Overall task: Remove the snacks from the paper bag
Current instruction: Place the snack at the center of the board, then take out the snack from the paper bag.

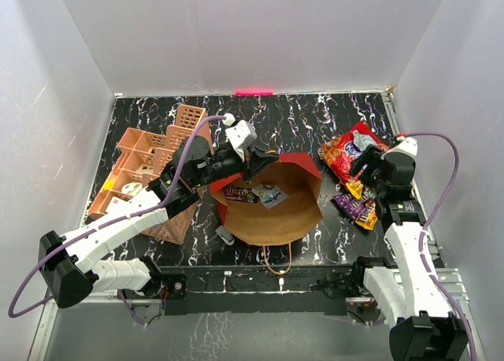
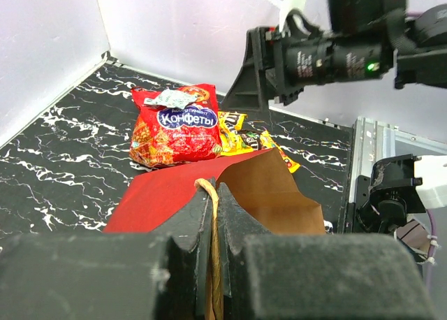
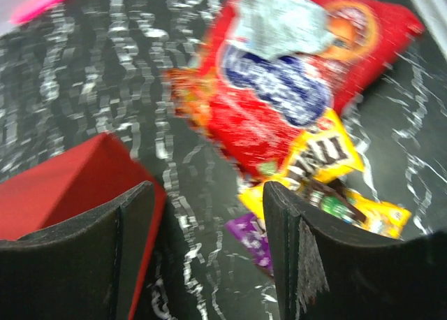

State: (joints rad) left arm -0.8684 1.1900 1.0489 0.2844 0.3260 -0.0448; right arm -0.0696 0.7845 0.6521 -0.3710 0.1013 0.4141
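Unloading part done: two packets not yet out.
Dark red kraft-lined paper shopping bag (image 1: pixel 287 219) at table centre, rim pinched tight at eleven o'clock by your left gripper (image 2: pixel 215 219); hold it there. Shiny red cookie bag (image 1: pixel 350 150) and small yellow and purple candy packets (image 1: pixel 358 207) lie at three o'clock by your right gripper (image 3: pixel 206 201), jaws apart, empty. Send it left into the bag for the purple-brown packet (image 1: pixel 236 193) and silver-blue packet (image 1: pixel 270 195) inside.

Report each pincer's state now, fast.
Left pincer: closed on the dark red paper shopping bag, at its thin twisted paper handle.
Right pincer: open, holding nothing.
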